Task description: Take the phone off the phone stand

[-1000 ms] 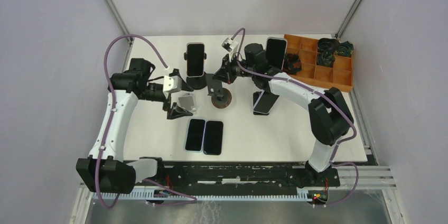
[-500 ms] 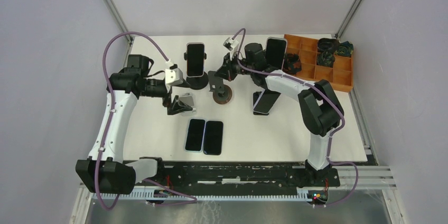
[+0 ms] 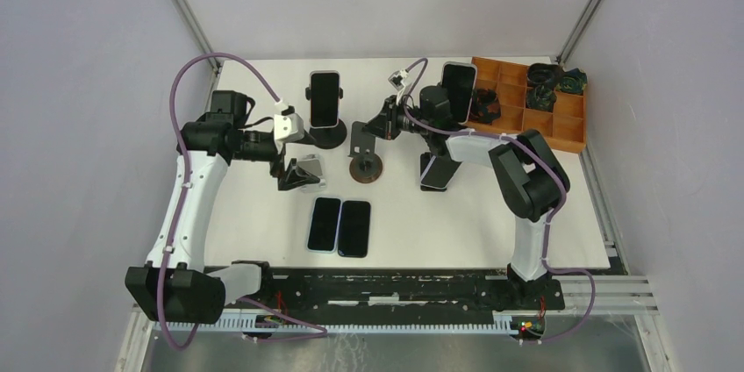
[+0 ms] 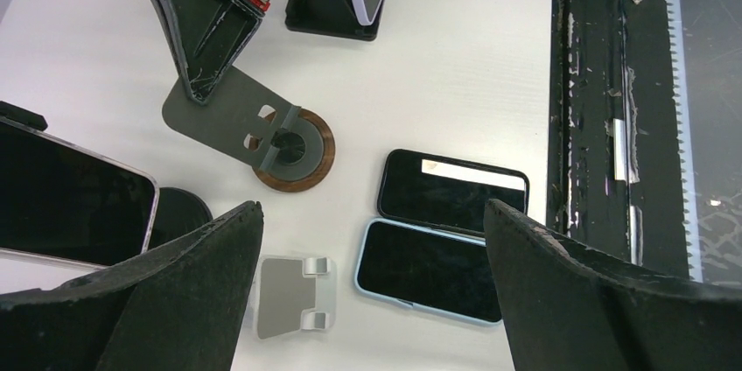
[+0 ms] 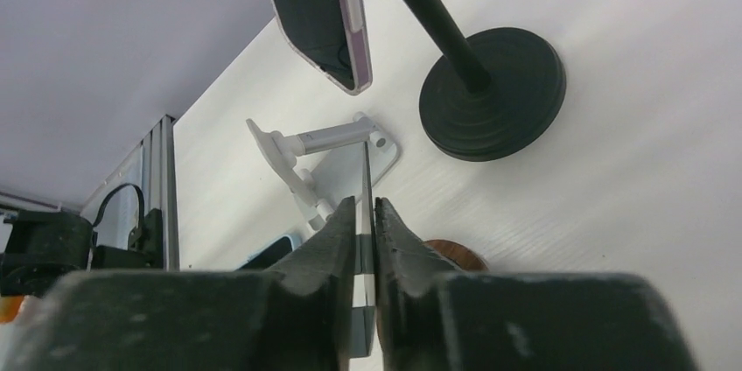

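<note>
A white tabletop (image 3: 456,223) is being shown from above, with two arms reaching over it. The phone (image 3: 324,97) is being held upright in its black stand (image 3: 327,137) at the middle of the far edge and is not yet being touched. The left gripper (image 4: 372,209) is being held wide open just beside that stand, toward the left edge, above a small silver stand (image 4: 289,308). Compared with a second ago, it is being kept closer to the far edge. The right gripper (image 5: 366,212) is being opened slightly at the thin plate (image 3: 358,138) of an empty brown-based stand near the tabletop's centre, while its wrist is being drawn toward the right edge. Two flat phones (image 3: 324,224) are lying toward the near edge. The left gripper is probably being lined up to take the phone, and removal is not yet being started.
</note>
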Controlling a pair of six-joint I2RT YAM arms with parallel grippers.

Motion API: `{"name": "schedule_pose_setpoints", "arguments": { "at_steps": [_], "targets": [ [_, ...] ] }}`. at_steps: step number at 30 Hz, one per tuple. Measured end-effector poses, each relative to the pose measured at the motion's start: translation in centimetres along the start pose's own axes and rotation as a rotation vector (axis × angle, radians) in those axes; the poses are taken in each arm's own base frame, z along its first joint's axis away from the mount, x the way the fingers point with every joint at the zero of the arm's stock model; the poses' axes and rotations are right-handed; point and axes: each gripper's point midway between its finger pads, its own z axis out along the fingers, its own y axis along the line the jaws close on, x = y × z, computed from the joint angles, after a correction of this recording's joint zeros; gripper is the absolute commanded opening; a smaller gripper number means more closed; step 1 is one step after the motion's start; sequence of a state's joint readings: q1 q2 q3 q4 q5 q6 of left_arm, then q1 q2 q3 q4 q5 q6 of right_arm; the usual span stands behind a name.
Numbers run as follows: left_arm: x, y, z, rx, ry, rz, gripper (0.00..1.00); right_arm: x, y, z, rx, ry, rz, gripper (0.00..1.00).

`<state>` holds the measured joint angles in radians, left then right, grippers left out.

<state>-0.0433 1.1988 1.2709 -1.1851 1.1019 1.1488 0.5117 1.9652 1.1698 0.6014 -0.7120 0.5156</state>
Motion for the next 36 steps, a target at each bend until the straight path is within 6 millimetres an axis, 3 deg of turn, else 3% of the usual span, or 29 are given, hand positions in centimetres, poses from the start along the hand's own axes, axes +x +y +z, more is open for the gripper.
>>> {"name": "schedule_pose_setpoints", "arguments": {
  "at_steps": [7, 12, 18, 24, 27, 30, 36],
  "targets": [
    [-0.4, 1.2, 0.0, -0.042, -0.006, -0.024, 1.0, 0.3, -0.9, -0.4, 0.09, -0.002, -0.04, 0.74],
    [-0.6, 5.0, -0.5, -0.19, -0.006, -0.069, 1.0, -1.2, -0.6, -1.3, 0.163, -0.02, -0.111, 0.96],
    [0.6, 11.1, -0.7, -0.376, -0.001, -0.208, 1.0, -4.6, 2.5, -2.6, 0.208, -0.069, -0.233, 0.98],
    [4.4, 17.3, 0.9, -0.406, -0.008, -0.415, 1.0, -6.3, 7.6, -3.4, 0.154, -0.111, -0.286, 0.98],
    [5.5, 19.5, 1.6, -0.392, -0.015, -0.47, 0.95, -5.7, 9.5, -4.2, 0.129, -0.113, -0.289, 0.98],
    [5.9, 21.4, 2.1, -0.376, -0.032, -0.492, 0.84, -4.4, 10.6, -4.9, 0.112, -0.102, -0.284, 0.98],
    [5.9, 22.7, 3.3, -0.308, -0.07, -0.523, 0.7, -1.8, 11.0, -6.3, 0.114, -0.076, -0.248, 0.98]
  ]
}}
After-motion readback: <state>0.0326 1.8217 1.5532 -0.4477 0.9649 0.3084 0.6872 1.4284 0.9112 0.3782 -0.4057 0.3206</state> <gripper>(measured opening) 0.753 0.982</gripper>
